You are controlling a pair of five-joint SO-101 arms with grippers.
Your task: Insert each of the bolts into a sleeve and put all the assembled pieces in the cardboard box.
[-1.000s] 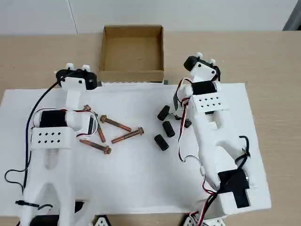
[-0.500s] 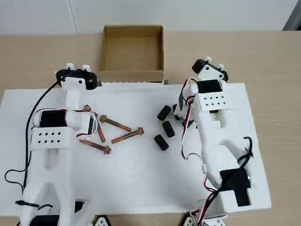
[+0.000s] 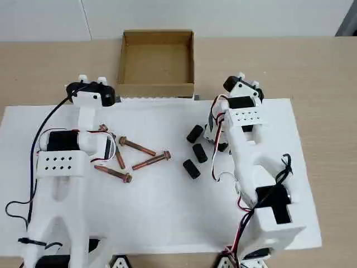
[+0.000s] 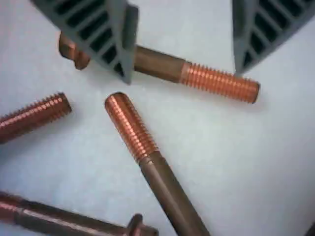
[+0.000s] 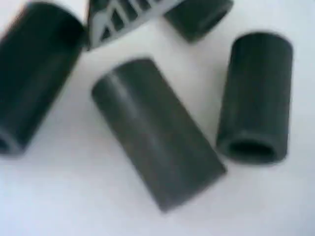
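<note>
Four copper-coloured bolts point(image 3: 138, 147), threaded at the tips, lie on the white sheet point(image 3: 162, 218) below the left hand point(image 4: 183, 61), which is spread apart over one. Four stubby black sleeves point(image 3: 193, 133) lie beneath the right hand point(image 5: 125, 19), its grip impossible to tell, short of the cardboard box point(image 3: 157, 89).

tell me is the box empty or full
Empty. The box shows a bare floor; bolts and sleeves lie loose on the mat.

The right arm point(image 3: 245, 120) is swinging its wrist end back toward the black sleeves point(image 3: 196, 152) on the white sheet point(image 3: 167, 212), after briefly drifting out to the right, while its rear section with the black motor point(image 3: 273, 204) is folding in closer to the wrist.
</note>
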